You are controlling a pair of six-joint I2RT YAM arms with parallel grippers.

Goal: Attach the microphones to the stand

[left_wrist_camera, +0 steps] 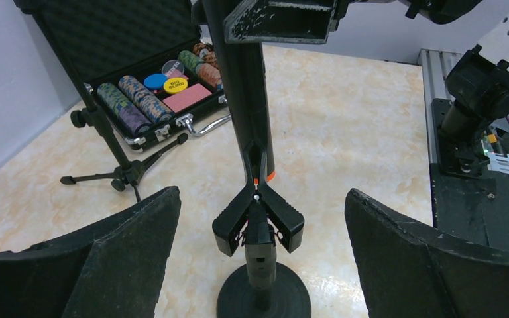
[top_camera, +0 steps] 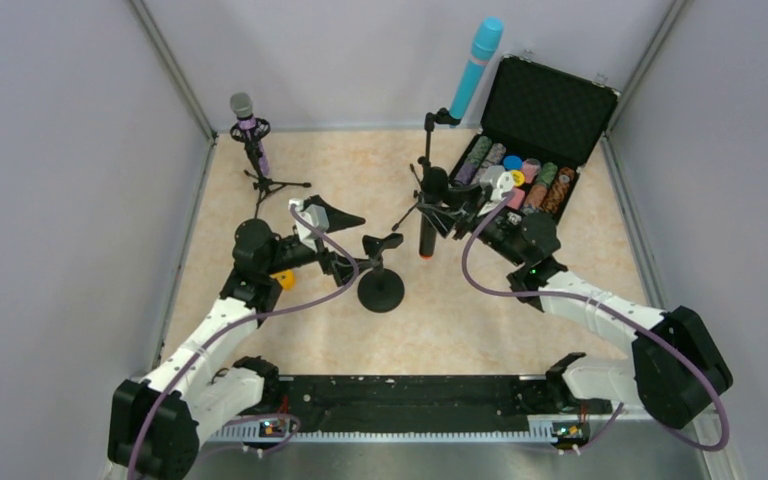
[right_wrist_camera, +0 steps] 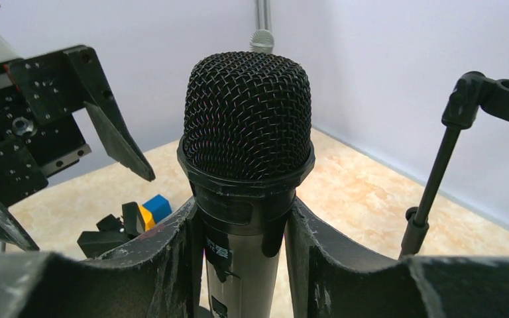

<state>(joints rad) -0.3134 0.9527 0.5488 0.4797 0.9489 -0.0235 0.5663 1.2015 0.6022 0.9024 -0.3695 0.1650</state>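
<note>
The left gripper [top_camera: 360, 232] stood spread wide at the empty round-base stand [top_camera: 381, 290], while the right gripper [right_wrist_camera: 244, 228] pinched the black microphone [right_wrist_camera: 246, 126] upright nearby. Beyond, the purple microphone [top_camera: 250, 125] and the blue microphone [top_camera: 475, 60] already stood mounted, apparently leaving one.

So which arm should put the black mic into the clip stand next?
Right: the right gripper holds the black microphone upright near the clip; the left gripper stands open and empty, facing it.
</note>
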